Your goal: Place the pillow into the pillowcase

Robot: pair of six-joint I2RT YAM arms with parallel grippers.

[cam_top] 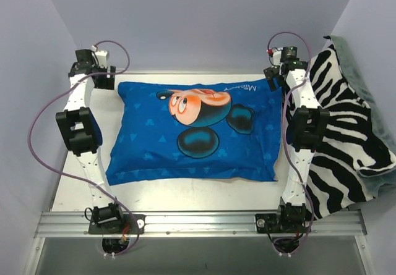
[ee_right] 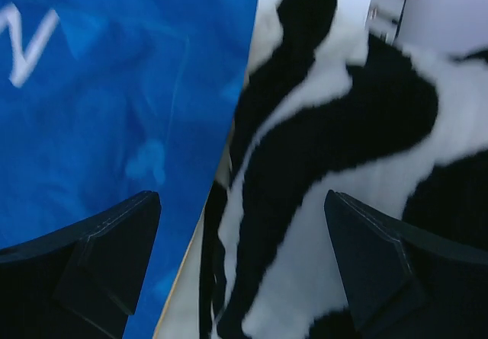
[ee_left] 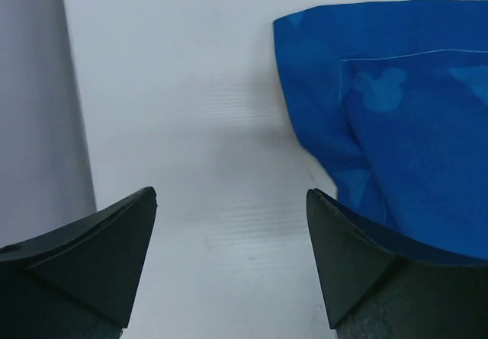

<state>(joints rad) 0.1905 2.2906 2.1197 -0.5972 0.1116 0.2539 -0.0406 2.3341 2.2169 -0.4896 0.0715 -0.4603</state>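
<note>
Poised with left gripper [ee_left: 231, 194] and right gripper [ee_right: 242, 196] both spread empty, flanking the plump blue pillowcase [cam_top: 198, 133] between them, likely standing clear because stuffing looks done, pillow unseen, zebra blanket [ee_right: 343, 126] beneath the right.

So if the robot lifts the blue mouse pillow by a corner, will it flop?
Probably: the blue pillow looks puffy and wrinkled, so it should sag. That soft puffiness suggests it is light. Its corner lies thin and flat, so cloth may lift first.
</note>
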